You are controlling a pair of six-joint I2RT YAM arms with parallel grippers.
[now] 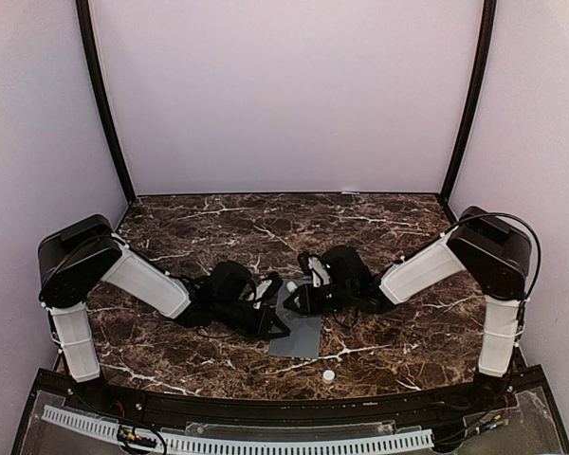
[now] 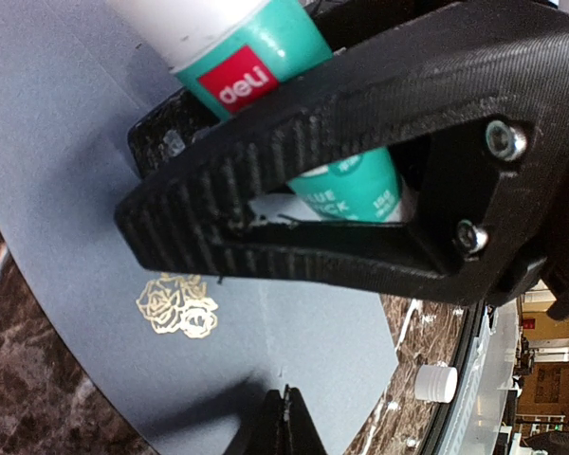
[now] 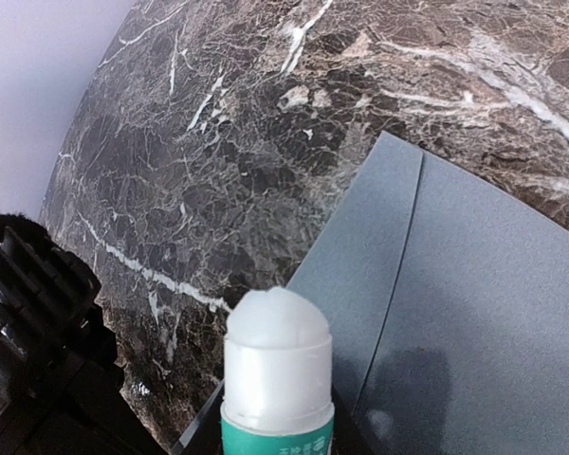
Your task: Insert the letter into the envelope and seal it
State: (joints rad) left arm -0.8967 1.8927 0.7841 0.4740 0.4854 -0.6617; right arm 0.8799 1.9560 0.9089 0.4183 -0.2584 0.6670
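- The left pincer (image 1: 277,328) reaches in from the left to the middle of the dark marbled bench (image 1: 161,346), low over the envelope's left edge.
- In the left wrist view its two fingertips (image 2: 284,422) are drawn together with no gap and nothing between them. They sit at the near edge of the envelope, casting a shadow on the grey paper. Whether they press on it I cannot tell.
- The envelope (image 1: 302,337) lies flat on the bench between the two arms, nearer the front edge, under both pincers.
- A gold rose emblem (image 2: 177,305) shows on its grey face, just beside the left pincer's tips.
- In the right wrist view a straight fold line (image 3: 412,237) crosses the envelope.
- The right pincer (image 1: 297,296) comes in from the right and meets the left one over the envelope's upper part.
- It is clamped on a glue stick (image 3: 278,379). The ribbed black fingers (image 2: 294,190) grip its teal-and-white barrel.
- The stick's cap is off and the rounded white glue tip is bare. It sits above the envelope's edge, though contact cannot be told.
- A small white cap (image 1: 328,375) stands on the bench, just past the envelope's near right corner and apart from both pincers.
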